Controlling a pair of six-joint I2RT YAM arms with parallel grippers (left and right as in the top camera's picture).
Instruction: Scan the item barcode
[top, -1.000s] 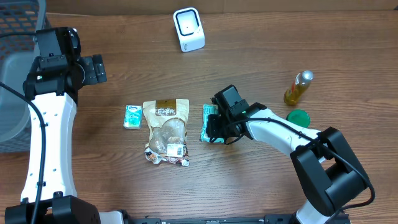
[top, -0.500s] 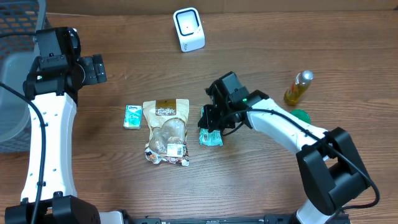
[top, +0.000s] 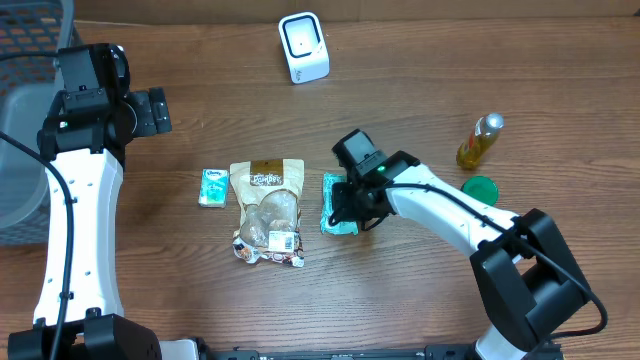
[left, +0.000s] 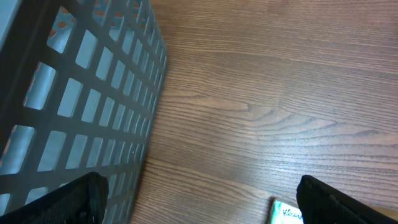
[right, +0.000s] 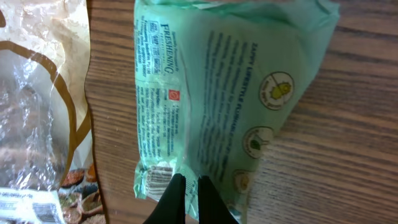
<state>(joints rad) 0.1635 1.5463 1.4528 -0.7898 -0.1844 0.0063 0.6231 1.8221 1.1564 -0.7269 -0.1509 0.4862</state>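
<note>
Your right tool is pinched shut on the pale green plastic wipes packet, which lies on the wooden table, long axis front to back, barcode end at the tool. Your left tool stands wide open.

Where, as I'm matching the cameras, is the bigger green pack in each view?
Overhead: green pack just right of centre, partly under the right arm.
Right wrist: green pack fills the middle and top.
Left wrist: not in it; the corner at the bottom edge is the small pack.
Shared landmark: snack bag, left of the green pack overhead and at the left edge in the right wrist view.
</note>
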